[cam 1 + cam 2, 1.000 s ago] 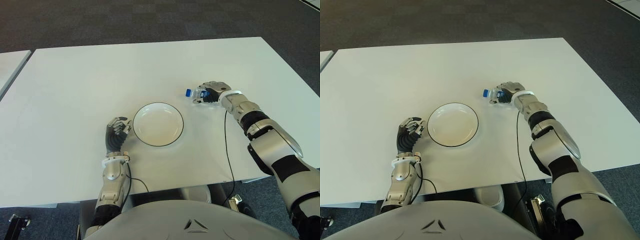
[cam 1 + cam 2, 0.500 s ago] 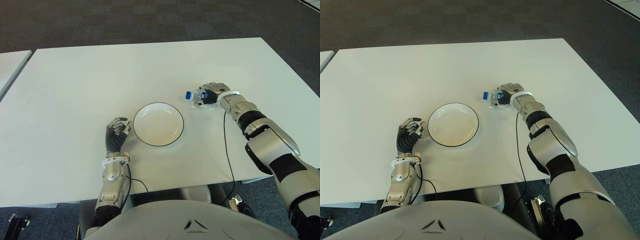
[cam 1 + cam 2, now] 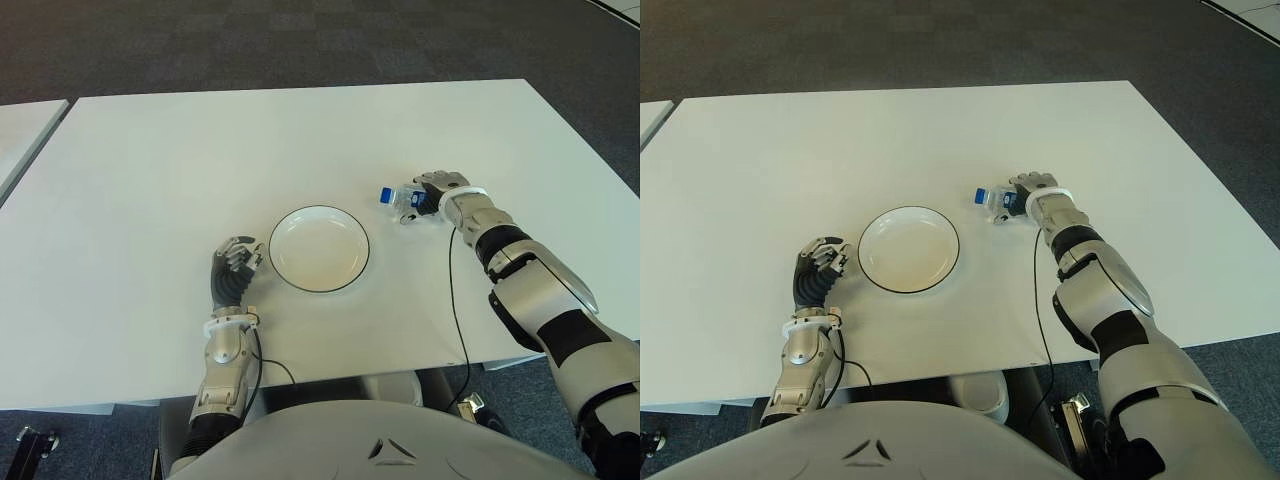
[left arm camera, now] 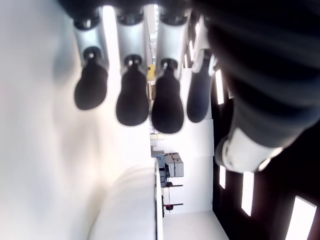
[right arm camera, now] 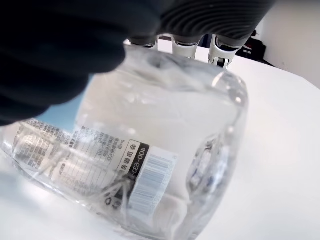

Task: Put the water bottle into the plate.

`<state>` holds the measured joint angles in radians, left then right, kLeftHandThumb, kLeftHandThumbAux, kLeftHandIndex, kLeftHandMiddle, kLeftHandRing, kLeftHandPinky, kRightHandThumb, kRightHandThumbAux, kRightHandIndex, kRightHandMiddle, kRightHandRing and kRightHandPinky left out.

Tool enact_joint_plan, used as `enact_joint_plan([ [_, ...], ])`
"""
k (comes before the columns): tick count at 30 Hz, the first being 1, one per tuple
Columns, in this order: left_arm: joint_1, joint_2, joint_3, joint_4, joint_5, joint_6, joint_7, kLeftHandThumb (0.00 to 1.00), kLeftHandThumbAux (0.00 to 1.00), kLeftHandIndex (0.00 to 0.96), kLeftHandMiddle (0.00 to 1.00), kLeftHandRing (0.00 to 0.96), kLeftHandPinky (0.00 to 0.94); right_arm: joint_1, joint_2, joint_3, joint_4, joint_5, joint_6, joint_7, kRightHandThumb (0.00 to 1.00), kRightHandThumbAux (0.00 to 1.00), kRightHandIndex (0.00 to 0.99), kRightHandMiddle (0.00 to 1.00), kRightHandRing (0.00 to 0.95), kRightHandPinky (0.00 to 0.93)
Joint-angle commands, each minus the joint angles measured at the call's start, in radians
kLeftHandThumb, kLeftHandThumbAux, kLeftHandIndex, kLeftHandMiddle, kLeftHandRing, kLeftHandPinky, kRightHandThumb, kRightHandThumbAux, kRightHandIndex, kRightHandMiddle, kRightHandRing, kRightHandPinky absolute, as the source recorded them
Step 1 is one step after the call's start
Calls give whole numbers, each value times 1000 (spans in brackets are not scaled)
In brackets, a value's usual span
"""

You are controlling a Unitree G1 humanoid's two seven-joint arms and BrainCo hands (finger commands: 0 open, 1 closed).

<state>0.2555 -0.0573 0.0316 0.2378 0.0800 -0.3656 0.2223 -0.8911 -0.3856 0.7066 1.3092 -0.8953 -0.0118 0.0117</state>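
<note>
A small clear water bottle (image 3: 400,197) with a blue cap lies on its side on the table between the open fingers of my right hand (image 3: 428,194), to the right of the plate; the cap points toward the plate. The right wrist view fills with the bottle (image 5: 150,165), and the open fingers (image 5: 200,30) reach over it. The white plate (image 3: 319,249) with a dark rim sits near the middle of the white table (image 3: 200,160) with nothing in it. My left hand (image 3: 232,270) shows just left of the plate with its fingers curled and nothing in them.
A black cable (image 3: 455,300) runs from the right wrist over the table's near edge. A second table's corner (image 3: 20,130) shows at the far left. Dark carpet (image 3: 300,40) lies beyond the table.
My right hand and the bottle have shifted slightly to the right and nearer, away from the plate. The left hand has not moved.
</note>
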Motion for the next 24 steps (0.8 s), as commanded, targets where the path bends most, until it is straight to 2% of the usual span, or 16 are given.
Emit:
enact_joint_plan([
  [1,23,3,7,27,-1,19,-7,702,720,432,737,742,729,93,33,39,45,-20,39,47,608,482,0,0,0,0],
  [7,25,6,8,21,0,21,-5,701,720,432,747,752,739,114,42,61,45,-28,68,7,583,535,2,2,10,112],
  [10,27,6,9,15,2,24,-2,701,720,432,750,756,740,123,45,67,48,-28,81,-10,581,575,29,51,63,187],
  [13,30,6,10,9,4,27,0,701,719,433,751,756,735,131,45,63,52,-19,87,-24,582,617,102,98,106,228],
  [17,32,6,11,3,6,31,3,701,719,433,748,751,728,137,44,57,56,-12,86,-39,578,651,255,157,154,267],
  [21,34,5,14,-3,5,40,6,702,719,433,743,744,720,141,46,52,58,-8,86,-57,669,700,379,274,281,393],
  [22,34,4,16,-5,4,44,6,702,719,433,740,741,718,142,46,51,59,-7,86,-62,679,707,397,400,415,504],
  [23,34,4,17,-5,2,47,7,702,718,433,739,739,717,142,47,50,59,-5,87,-67,686,712,409,482,501,577],
  [24,35,3,18,-6,1,49,7,702,718,433,738,738,716,143,48,49,59,-4,87,-70,688,713,413,516,536,611],
])
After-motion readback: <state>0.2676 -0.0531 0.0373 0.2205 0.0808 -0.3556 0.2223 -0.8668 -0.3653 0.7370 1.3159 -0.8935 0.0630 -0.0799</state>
